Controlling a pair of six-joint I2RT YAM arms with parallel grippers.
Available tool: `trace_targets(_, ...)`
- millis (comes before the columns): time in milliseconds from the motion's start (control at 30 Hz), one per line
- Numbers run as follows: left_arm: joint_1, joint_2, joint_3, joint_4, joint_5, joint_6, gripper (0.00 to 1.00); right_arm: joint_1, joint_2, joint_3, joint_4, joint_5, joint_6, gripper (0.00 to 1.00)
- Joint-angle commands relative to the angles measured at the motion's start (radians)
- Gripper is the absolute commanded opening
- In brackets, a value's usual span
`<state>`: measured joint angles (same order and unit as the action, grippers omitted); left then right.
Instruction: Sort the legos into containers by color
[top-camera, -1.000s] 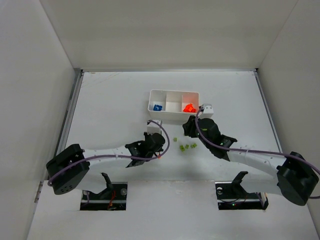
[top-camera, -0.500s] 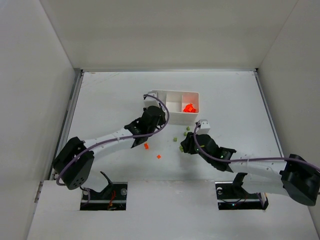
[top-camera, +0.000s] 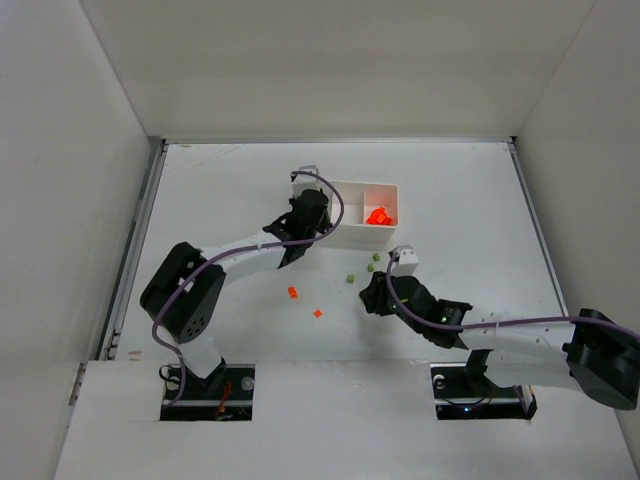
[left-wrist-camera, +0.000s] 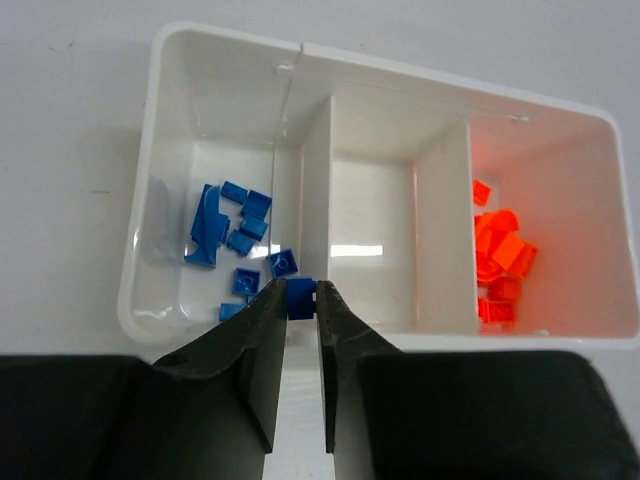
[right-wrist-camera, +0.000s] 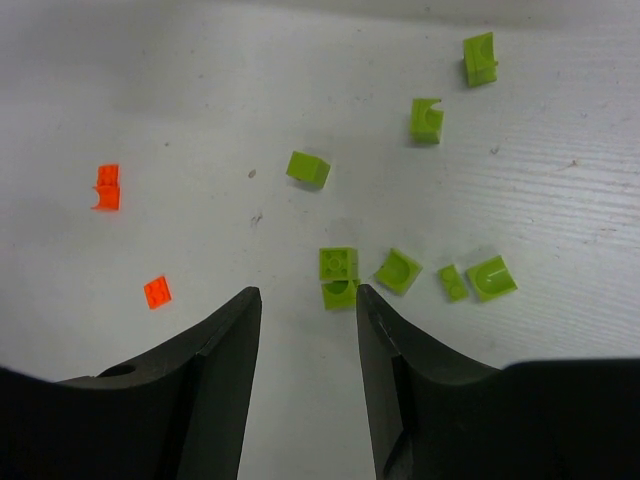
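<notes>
Just ahead of L gripper (left-wrist-camera: 299, 312) sits tray (left-wrist-camera: 420, 92), blue compartment (left-wrist-camera: 170, 140) nearest. Arm came up from bench (top-camera: 220, 200) within 1 s, gripper clenched on 1 blue brick (left-wrist-camera: 300, 296); drop prob next. R gripper (right-wrist-camera: 305, 300) back from tray, released, green legos (right-wrist-camera: 339, 263) just ahead, orange legos (right-wrist-camera: 157, 291) to its left.

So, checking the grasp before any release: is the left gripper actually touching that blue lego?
Touching. The left wrist view shows the blue lego pinched by the left gripper, pressed from both sides with no gap visible.
</notes>
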<state>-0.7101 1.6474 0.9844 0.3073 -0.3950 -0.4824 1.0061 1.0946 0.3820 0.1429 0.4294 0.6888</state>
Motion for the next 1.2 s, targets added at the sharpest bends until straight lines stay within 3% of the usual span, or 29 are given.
trace_targets(0,0.024,0.049,0.088,0.042,0.002,0.030,0.20,0.050,0.008,0.020,0.014,0.012,0.005,0.49)
trace_targets(167,0.031,0.042,0.093,0.052,-0.013,0.028,0.36,0.136,0.097,0.067,0.053,-0.017,-0.038,0.45)
trace_targets(400,0.038,-0.168,-0.100,0.065,-0.034,-0.013,0.36,0.245,0.344,0.199,0.107,-0.044,-0.156,0.47)
trace_targets(667,0.045,-0.518,-0.412,0.006,-0.156,-0.071,0.36,0.256,0.520,0.368,0.116,-0.008,-0.204,0.55)
trace_targets(1167,0.123,-0.774,-0.656,-0.085,-0.125,-0.163,0.36,0.239,0.812,0.641,0.070,0.037,-0.202,0.51)
